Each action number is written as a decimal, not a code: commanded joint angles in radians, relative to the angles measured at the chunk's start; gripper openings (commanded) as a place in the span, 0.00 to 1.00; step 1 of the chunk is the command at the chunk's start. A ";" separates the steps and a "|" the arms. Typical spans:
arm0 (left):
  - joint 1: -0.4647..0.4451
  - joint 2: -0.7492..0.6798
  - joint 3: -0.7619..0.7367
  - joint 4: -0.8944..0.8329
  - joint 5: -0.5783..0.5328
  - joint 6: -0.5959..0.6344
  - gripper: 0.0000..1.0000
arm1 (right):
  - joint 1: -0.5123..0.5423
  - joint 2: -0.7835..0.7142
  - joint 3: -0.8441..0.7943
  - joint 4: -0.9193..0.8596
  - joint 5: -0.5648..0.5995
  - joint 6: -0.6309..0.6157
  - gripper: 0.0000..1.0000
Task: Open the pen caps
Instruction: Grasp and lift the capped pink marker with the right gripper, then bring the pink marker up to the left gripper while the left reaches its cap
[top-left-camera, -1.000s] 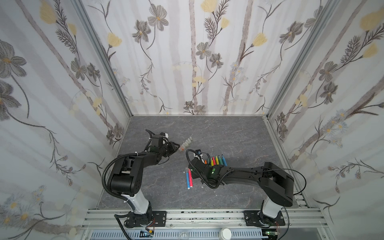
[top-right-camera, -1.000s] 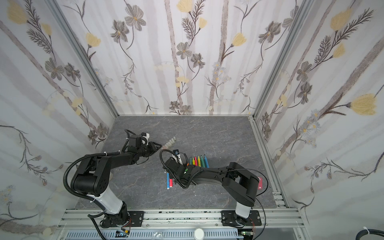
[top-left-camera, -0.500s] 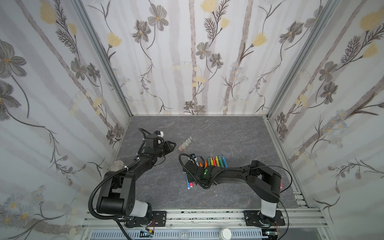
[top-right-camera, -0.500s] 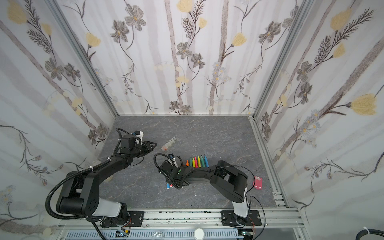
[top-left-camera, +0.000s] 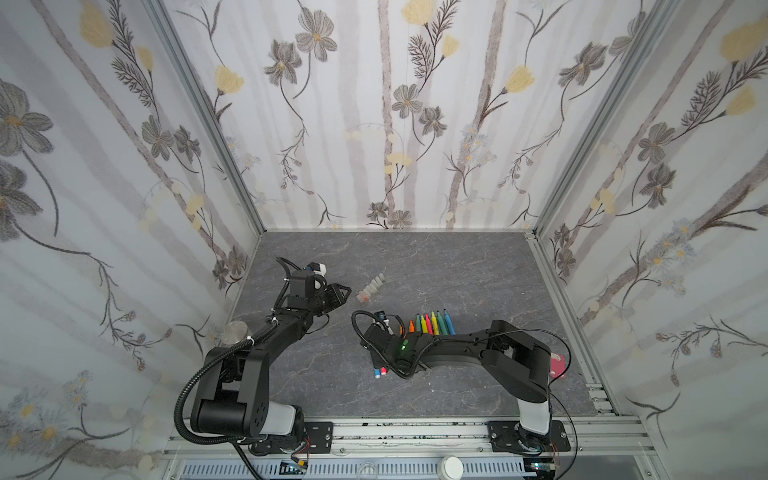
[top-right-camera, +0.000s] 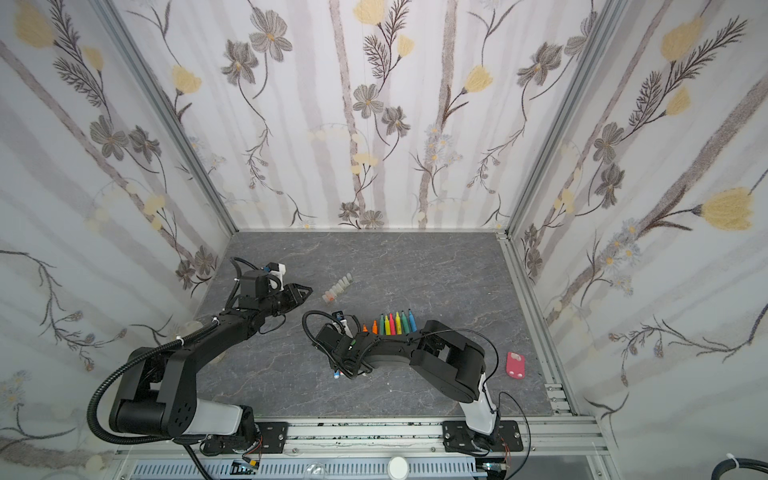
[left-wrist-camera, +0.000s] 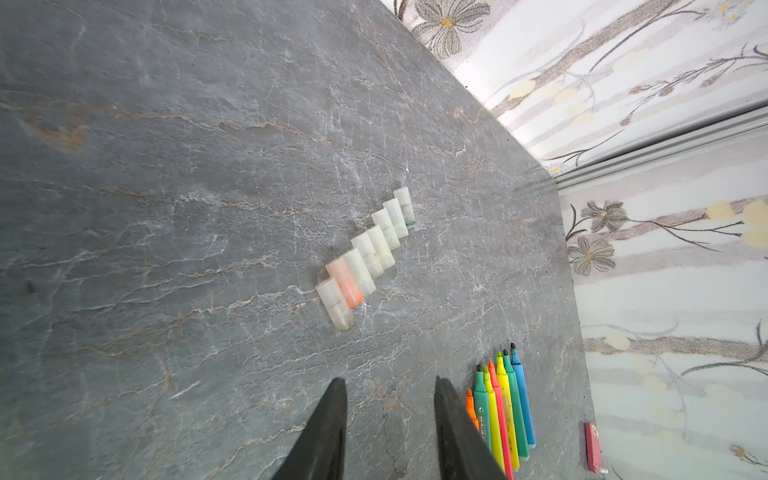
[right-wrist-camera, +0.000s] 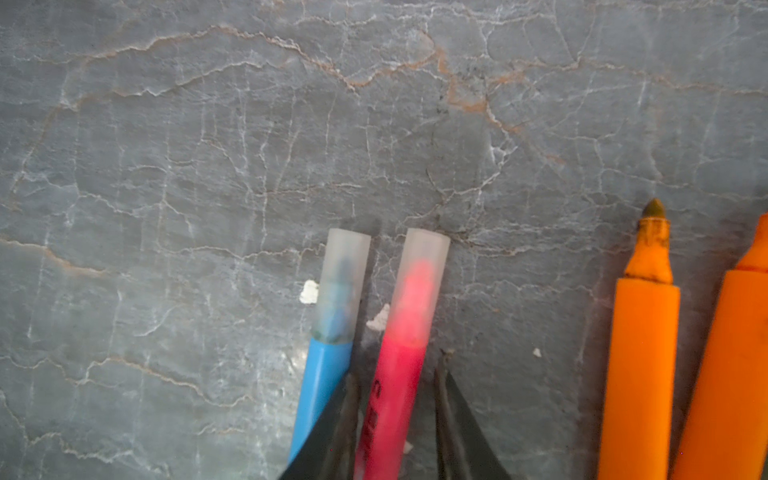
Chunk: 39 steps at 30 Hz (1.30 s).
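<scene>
1. loose pen caps: about eight, though the far ones blur together; stubby, translucent, whitish cylinders lying flat, side by side and touching, in a slanted row toward the back left; one near the row's end is stained orange
2. uncapped pens: eight in a tight parallel row, to the right of the caps and well apart from them, bare tips toward the back wall; two orange, then green, yellow, pink, yellow, green, blue
3. blue pen and pink pen: lying side by side nearer the front, near the orange ones, each with a frosted cap on its tip
</scene>
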<state>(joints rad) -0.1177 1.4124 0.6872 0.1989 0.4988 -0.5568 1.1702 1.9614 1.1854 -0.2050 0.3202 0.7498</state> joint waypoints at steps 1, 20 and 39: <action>0.001 -0.010 -0.002 -0.012 -0.003 0.016 0.35 | 0.001 0.004 -0.010 -0.041 -0.007 0.008 0.29; -0.086 -0.047 0.009 -0.019 0.196 -0.010 0.37 | -0.131 -0.336 -0.254 0.249 -0.151 -0.117 0.00; -0.315 0.067 0.070 0.119 0.197 -0.122 0.39 | -0.254 -0.443 -0.299 0.377 -0.302 -0.163 0.00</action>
<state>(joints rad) -0.4294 1.4696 0.7403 0.2756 0.7059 -0.6655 0.9161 1.5158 0.8772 0.1394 0.0299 0.5938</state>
